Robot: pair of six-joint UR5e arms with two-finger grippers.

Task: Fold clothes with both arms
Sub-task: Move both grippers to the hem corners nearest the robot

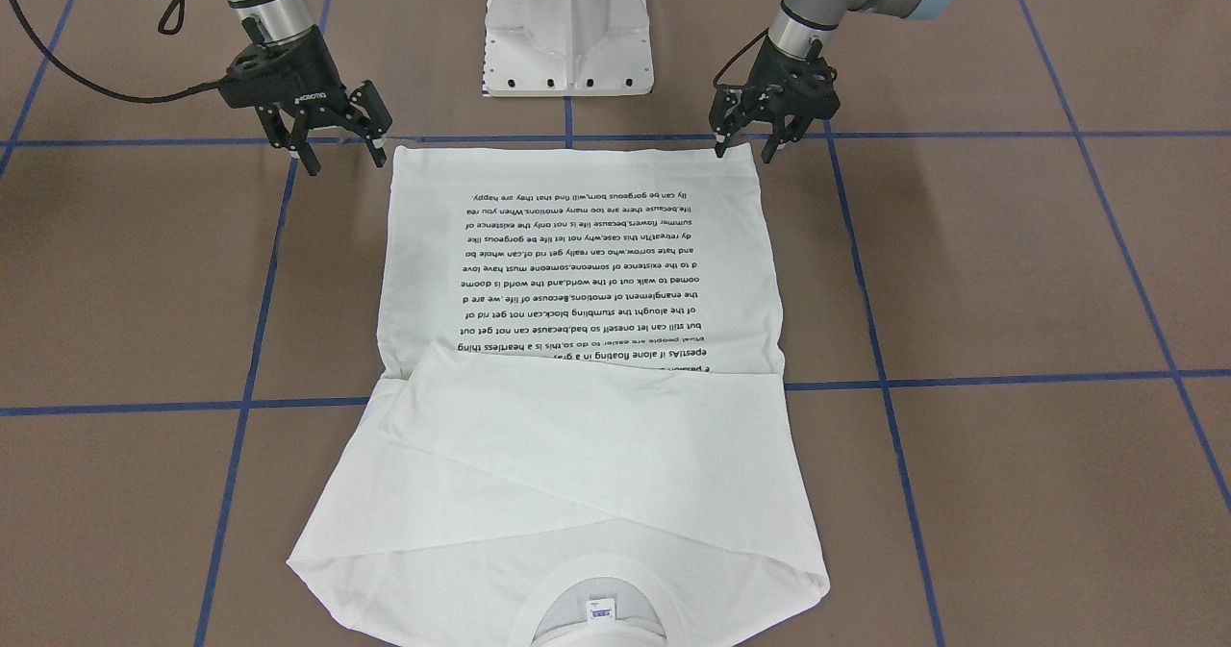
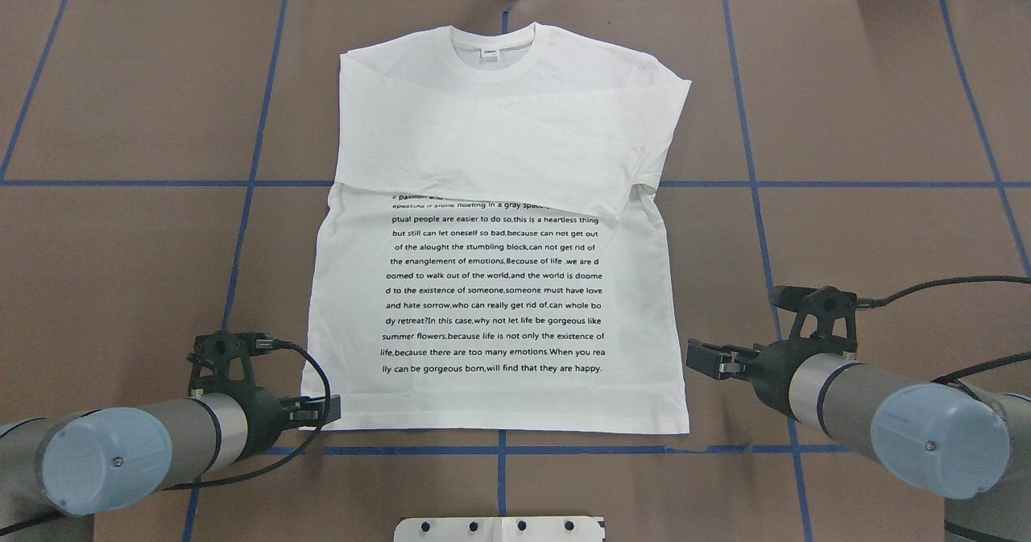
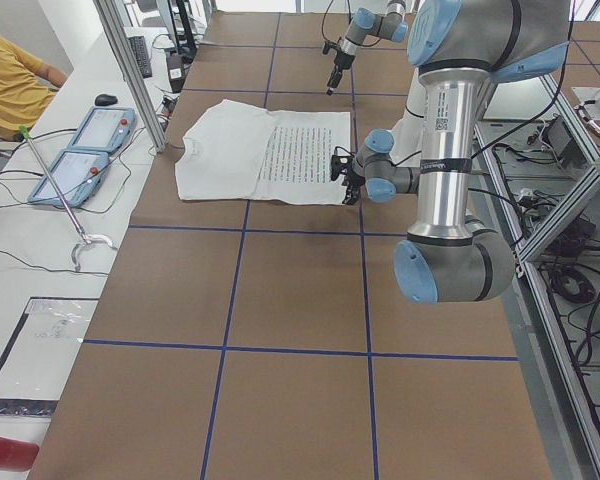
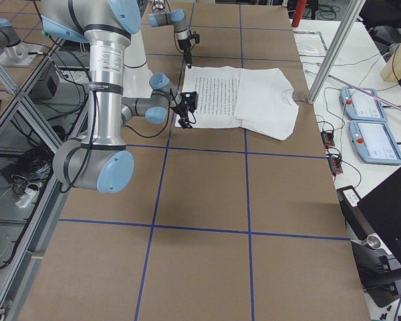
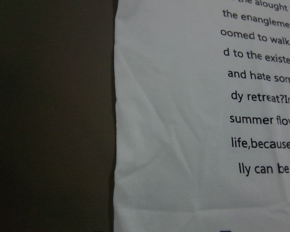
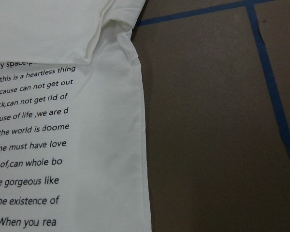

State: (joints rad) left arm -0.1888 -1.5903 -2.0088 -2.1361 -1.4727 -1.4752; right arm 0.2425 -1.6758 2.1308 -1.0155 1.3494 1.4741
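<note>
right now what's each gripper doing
Left gripper: open, holding nothing.
Right gripper: open, holding nothing.

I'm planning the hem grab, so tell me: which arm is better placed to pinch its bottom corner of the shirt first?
Left, I'd say. The left gripper is right at its hem corner of the shirt, jaws open. The right gripper hangs just outside its corner, over bare table.

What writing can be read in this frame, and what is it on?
White shirt, last printed line: "lly can be gorgeous born,will find that they are happy."
Line above it: "life,because there are too many emotions.When you rea"
Lines above are legible too; the topmost are partly covered by folded fabric.
Neck label: too small to read.
Sticker on left arm: too small to read.
</note>
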